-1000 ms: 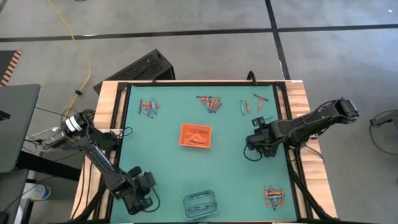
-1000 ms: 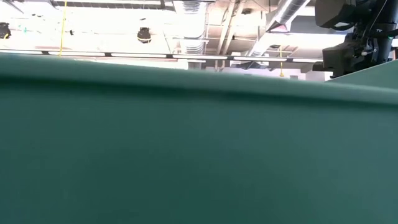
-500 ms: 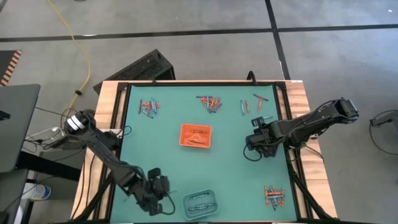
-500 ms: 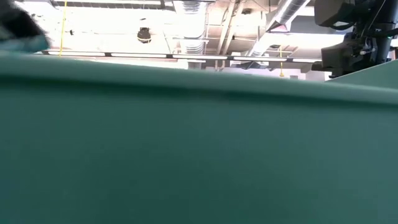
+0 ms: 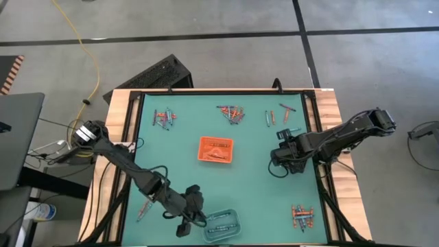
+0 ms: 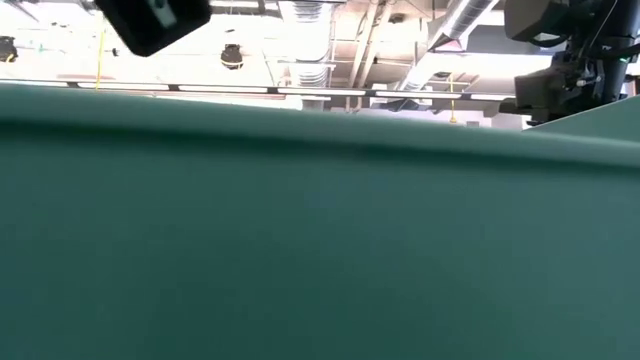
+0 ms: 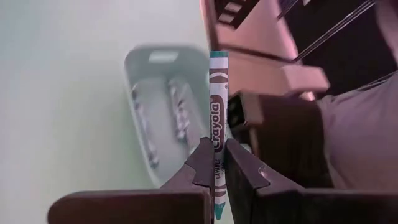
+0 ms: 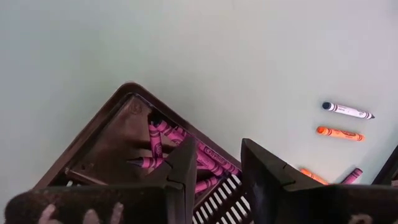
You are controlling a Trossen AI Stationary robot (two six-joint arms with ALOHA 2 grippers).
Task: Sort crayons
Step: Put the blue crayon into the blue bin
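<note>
Teal crayon [image 7: 217, 134] end hidden between pinching left claw [image 7: 214, 163] fingers

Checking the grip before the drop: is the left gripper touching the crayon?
Touching. In the left wrist view the left gripper has both fingers pressed against the crayon.

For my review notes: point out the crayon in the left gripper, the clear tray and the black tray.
teal crayon [image 7: 217, 118], left wrist view, on its paper label.
clear tray [image 7: 163, 118], left wrist view, on its floor.
black tray [image 8: 118, 140], right wrist view, on its inner wall.
</note>
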